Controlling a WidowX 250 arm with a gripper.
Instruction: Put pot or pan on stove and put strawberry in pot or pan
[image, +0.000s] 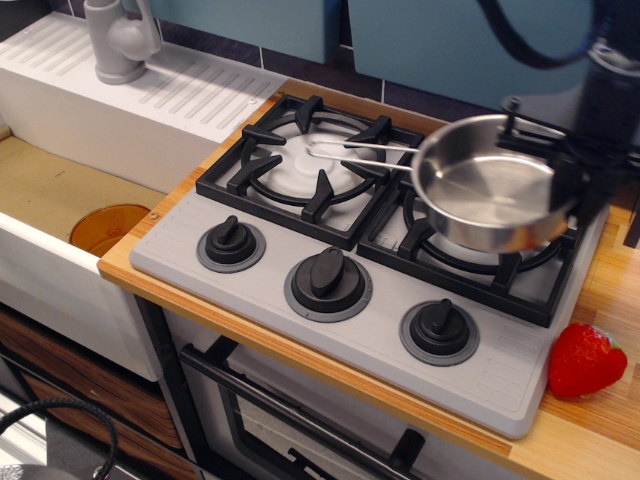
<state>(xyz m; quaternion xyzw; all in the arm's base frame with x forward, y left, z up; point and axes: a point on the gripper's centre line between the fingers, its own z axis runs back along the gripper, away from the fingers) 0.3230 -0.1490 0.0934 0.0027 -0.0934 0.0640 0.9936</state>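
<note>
Your black gripper (585, 170) sits at the right rim of the small shiny round stainless-steel pan (492, 195), and you hold that rim pinched in the fingers. The fingers themselves are blurred and partly cut by the frame's right edge, so you cannot read how far apart they stand beyond the rim between them. The pan's bowl spreads leftward from the grip, and its thin wire-loop handle reaches left toward the other burner.

You have the pan over the right-hand burner of the grey two-burner toy stove (350, 250), tilted slightly; whether its base touches the black grate cannot be told. The left burner's pale round plate lies bare beneath its grate. Three black knobs line the stove's front edge.

The glossy red plastic strawberry (586, 361) rests on the wooden counter (610, 300) at the stove's front right corner, just beside its grey edge and well apart from the pan and your fingers.

Off the stove's left edge you see the white sink unit (100, 110) with its grey tap (118, 40).
</note>
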